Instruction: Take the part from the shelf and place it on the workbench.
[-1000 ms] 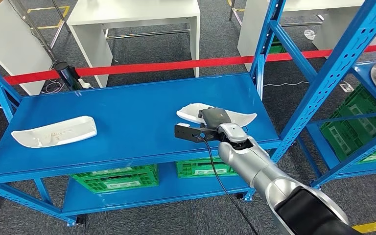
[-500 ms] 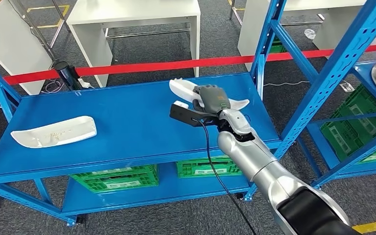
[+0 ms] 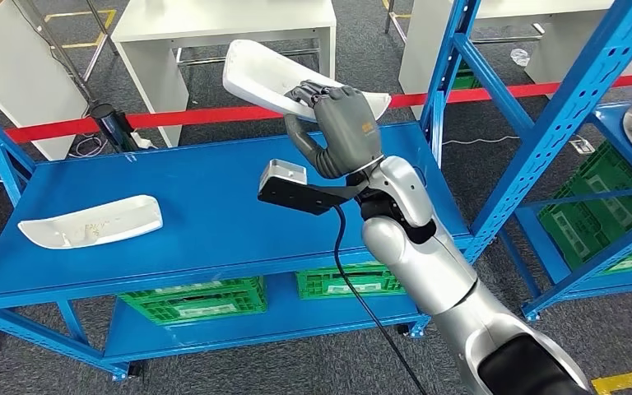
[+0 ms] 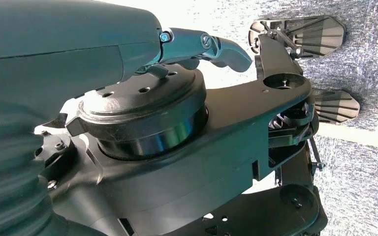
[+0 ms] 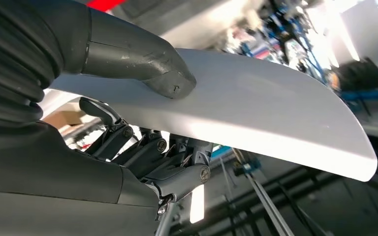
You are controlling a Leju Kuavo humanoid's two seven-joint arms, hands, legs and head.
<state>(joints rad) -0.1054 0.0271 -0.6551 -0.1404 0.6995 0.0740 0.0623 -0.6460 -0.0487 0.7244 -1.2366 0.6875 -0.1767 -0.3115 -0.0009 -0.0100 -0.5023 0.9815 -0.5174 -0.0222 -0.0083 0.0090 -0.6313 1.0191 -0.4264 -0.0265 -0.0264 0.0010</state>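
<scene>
While another white part (image 3: 90,220) lies on the shelf (image 3: 214,206), the right hand (image 3: 341,132) grips a part (image 3: 267,78) aloft.

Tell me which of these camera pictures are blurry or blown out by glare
Head view: evenly lit and sharp, the white part in the right hand crisp. Right wrist view: background behind the part is blurred, with blown-out highlights. Left wrist view: near grey cover soft, a bright overexposed patch of floor.
</scene>
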